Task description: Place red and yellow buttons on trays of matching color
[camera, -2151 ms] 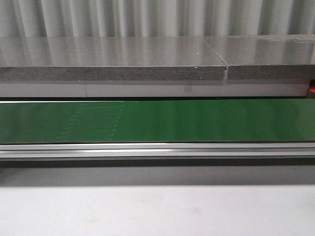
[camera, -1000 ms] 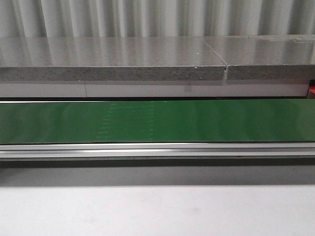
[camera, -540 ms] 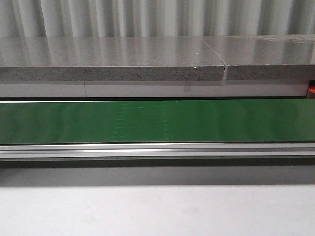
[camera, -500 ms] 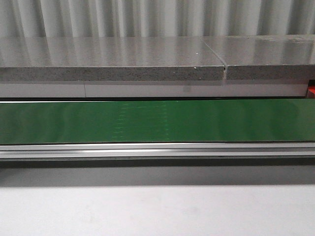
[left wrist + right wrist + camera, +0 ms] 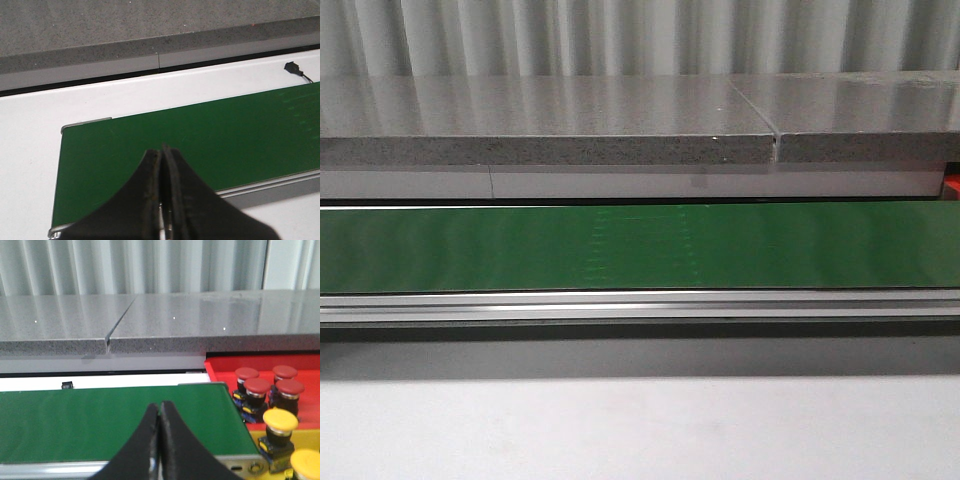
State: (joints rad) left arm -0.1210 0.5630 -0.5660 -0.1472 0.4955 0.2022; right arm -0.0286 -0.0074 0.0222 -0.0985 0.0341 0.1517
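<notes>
Belt (image 5: 640,248) lies before the ledge (image 5: 550,135); buttons (image 5: 270,390) beyond its end.

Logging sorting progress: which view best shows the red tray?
The right wrist view: the red tray sits past the belt's end, holding four red buttons. The front view catches only a red sliver at its right edge. The left wrist view shows none of it.

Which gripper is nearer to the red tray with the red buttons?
Right. The right gripper hangs over the green belt end beside the red tray. The left gripper is over the belt's other end; no tray shows there.
</notes>
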